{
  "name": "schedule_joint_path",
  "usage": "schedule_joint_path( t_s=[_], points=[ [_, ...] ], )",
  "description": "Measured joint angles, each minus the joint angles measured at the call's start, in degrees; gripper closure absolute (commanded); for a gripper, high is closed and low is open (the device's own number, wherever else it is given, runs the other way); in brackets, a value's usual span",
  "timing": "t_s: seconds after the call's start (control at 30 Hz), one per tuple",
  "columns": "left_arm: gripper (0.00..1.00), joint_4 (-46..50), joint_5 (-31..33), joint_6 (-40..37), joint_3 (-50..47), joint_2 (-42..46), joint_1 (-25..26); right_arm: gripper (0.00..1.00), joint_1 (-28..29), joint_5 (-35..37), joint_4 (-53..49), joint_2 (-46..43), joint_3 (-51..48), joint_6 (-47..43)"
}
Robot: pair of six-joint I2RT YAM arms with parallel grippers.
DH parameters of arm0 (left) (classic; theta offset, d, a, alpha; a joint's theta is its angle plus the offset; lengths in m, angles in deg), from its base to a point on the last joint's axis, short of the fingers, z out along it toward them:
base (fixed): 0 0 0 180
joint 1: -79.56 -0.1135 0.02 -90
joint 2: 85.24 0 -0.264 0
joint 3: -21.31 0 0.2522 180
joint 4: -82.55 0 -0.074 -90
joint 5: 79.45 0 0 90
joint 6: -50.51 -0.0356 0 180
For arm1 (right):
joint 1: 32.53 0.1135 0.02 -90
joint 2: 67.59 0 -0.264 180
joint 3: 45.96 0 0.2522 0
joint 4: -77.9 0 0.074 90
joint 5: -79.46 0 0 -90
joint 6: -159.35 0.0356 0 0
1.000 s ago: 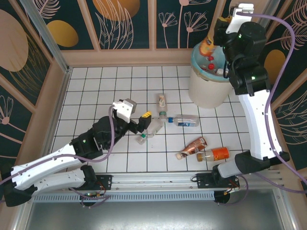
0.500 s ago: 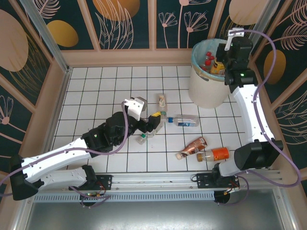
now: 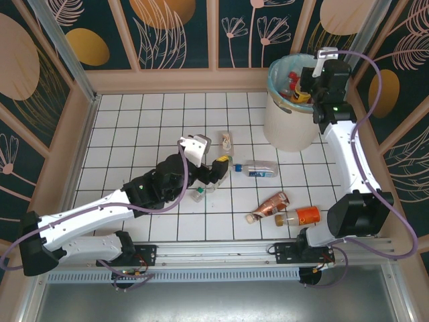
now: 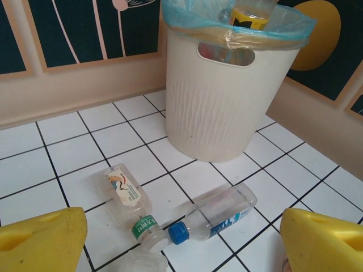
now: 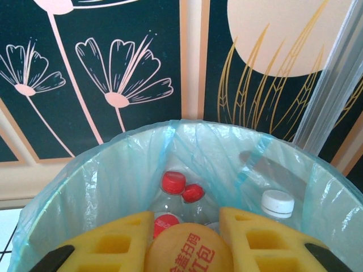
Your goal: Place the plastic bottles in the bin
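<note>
White tiled floor (image 3: 134, 121) carries several loose plastic bottles (image 3: 260, 169). Left gripper (image 3: 218, 169) hangs over them, jaws apart and empty. Right gripper (image 5: 186, 238) clamps an orange-labelled bottle (image 5: 187, 254) above the bin (image 3: 288, 127).

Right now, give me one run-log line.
right gripper: shut on orange bottle, over bin | left gripper: open, near blue-capped bottle

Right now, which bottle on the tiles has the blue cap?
The clear bottle with the blue label, lying on its side in front of the bin. Its blue cap nearly meets the green cap of the neighbouring bottle.
</note>
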Motion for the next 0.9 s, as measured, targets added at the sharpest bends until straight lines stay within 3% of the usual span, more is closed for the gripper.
schedule_joint_path(
  t_s=[0.17, 0.3, 0.47, 0.67, 0.77, 0.9],
  points=[
    [0.12, 0.44, 1.2, 2.43, 0.0, 0.66, 0.0, 0.9, -0.55, -2.54, -3.61, 2.67, 4.31, -0.24],
    [0.12, 0.72, 3.52, 4.7, -0.42, 2.64, 0.0, 0.91, -0.52, -2.67, -3.1, 4.61, 5.51, -1.55],
    [0.11, 1.57, 6.73, 7.17, -1.11, 4.59, 0.0, 0.89, -0.28, -2.4, 4.44, 2.84, -1.09, -2.01],
    [0.11, 1.77, 9.31, 8.72, -2.6, 5.35, 0.0, 0.85, 0.76, 0.35, 4.59, 5.73, -7.21, -3.52],
    [0.11, 1.92, 9.66, 9.11, -2.97, 5.35, 0.0, 0.8, 1.38, 1.09, 4.57, 6.62, -7.41, -4.17],
    [0.1, 1.88, 10.12, 9.18, -3.3, 5.38, 0.0, 0.57, 1.77, 1.16, 2.51, 6.78, -6.14, -4.5]
  ],
)
